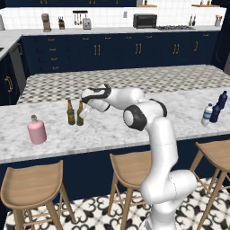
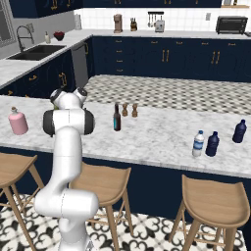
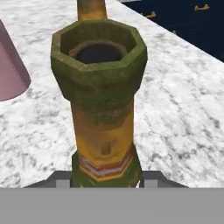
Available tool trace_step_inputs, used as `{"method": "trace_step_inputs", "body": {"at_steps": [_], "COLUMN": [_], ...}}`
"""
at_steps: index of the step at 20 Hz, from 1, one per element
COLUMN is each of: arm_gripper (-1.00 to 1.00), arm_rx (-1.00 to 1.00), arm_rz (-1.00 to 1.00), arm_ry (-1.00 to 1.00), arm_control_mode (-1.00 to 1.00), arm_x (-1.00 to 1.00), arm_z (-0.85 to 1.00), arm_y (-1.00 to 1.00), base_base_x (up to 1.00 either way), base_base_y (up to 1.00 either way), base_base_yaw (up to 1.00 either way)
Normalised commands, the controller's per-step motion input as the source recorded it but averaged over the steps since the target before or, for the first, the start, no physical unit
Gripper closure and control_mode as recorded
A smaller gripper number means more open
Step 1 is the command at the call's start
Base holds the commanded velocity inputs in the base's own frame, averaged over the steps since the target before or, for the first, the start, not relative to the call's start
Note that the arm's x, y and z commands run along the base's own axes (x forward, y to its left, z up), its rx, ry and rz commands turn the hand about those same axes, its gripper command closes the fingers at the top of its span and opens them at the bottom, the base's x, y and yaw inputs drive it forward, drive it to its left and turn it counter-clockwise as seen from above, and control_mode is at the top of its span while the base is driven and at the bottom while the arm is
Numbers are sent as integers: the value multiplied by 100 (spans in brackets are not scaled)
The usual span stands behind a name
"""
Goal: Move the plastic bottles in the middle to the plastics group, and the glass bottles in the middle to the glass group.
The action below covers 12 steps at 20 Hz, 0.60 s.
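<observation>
My gripper (image 1: 85,112) is shut on the neck of a brown glass bottle (image 1: 80,113) with a yellow-green label, near the counter's left part. In the hand view that bottle (image 3: 103,109) rises between my fingertips (image 3: 151,179), its open mouth facing the camera. A second, near-identical brown bottle (image 1: 70,112), the glass group, stands just to its left, and its neck (image 3: 92,8) shows behind the held one. Their bases look level. At the right end the clear plastic bottle (image 1: 206,114) (image 2: 198,143) with a blue cap stands beside a dark blue bottle (image 1: 215,112) (image 2: 212,143).
A pink bottle (image 1: 37,130) (image 2: 18,121) stands left of the brown pair. Another dark blue bottle (image 1: 222,99) (image 2: 239,131) stands at the far right. A dark bottle (image 2: 116,117) and two small shakers (image 2: 129,110) stand mid-counter. Wooden stools (image 1: 31,188) line the marble counter's (image 1: 112,134) front edge.
</observation>
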Motion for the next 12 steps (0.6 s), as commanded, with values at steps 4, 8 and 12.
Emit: {"method": "trace_step_inputs", "body": {"at_steps": [4, 8, 12], "arm_gripper": [100, 100, -100], "arm_rx": [-2, 0, 0], "arm_rz": [0, 0, 0], "arm_ry": [-7, -3, -1], "arm_control_mode": [-100, -100, -100], "arm_x": [-1, -2, -2], "arm_z": [-48, -7, 0], "arm_y": [-20, -3, 0], "base_base_x": [0, 0, 0], "base_base_y": [0, 0, 0], "base_base_yaw": [0, 0, 0]}}
